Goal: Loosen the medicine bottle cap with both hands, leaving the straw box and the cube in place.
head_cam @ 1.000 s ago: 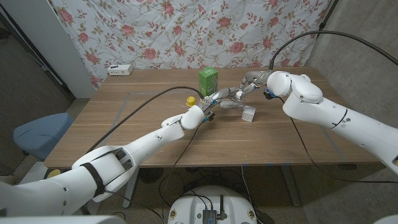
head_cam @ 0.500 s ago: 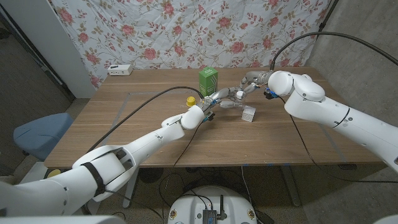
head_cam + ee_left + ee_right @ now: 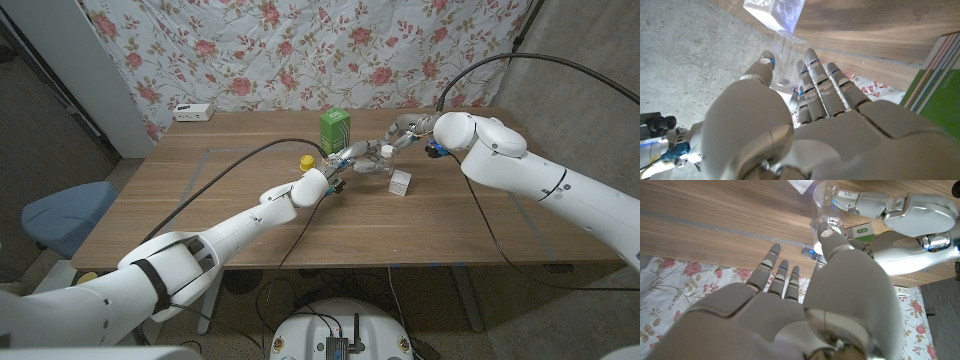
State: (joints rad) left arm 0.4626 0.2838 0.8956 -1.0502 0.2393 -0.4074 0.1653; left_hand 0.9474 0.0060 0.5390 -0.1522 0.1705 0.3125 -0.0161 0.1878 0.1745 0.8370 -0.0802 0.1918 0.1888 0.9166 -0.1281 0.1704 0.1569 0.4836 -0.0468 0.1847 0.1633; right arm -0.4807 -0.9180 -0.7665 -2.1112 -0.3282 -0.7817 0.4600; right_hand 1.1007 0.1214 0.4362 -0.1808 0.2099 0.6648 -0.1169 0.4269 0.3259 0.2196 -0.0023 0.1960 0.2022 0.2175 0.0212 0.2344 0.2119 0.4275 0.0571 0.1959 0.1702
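Head view: the medicine bottle [image 3: 383,160], clear plastic with a white cap, is held above the wooden table [image 3: 240,220] near the far middle, between the two hands. The left hand [image 3: 349,160] reaches in from the left and holds the bottle body, fingers wrapped around it. The right hand [image 3: 402,130] sits just right of and beyond the bottle, fingers pointing toward the cap; contact with the cap cannot be told from this view.

Left wrist view: the left hand [image 3: 790,115] has its thumb on one side of the clear bottle [image 3: 785,60] and its fingers [image 3: 817,80] on the other, closed narrowly on the wall. The white cube [image 3: 774,11] lies just beyond the bottle.

Right wrist view: the right hand [image 3: 790,305] shows three spread fingers [image 3: 775,272] clear of the bottle [image 3: 826,200], with the thumb and index finger gripping the cap. The left hand [image 3: 890,207] is seen on the bottle's far side.

Other items, head view: the green straw box [image 3: 334,130] stands upright just left of and beyond the bottle. The cube [image 3: 401,183] rests just near and right of the bottle. A small yellow object [image 3: 307,161] lies left of the left hand. A white power strip [image 3: 193,112] sits at the far left edge of the table.
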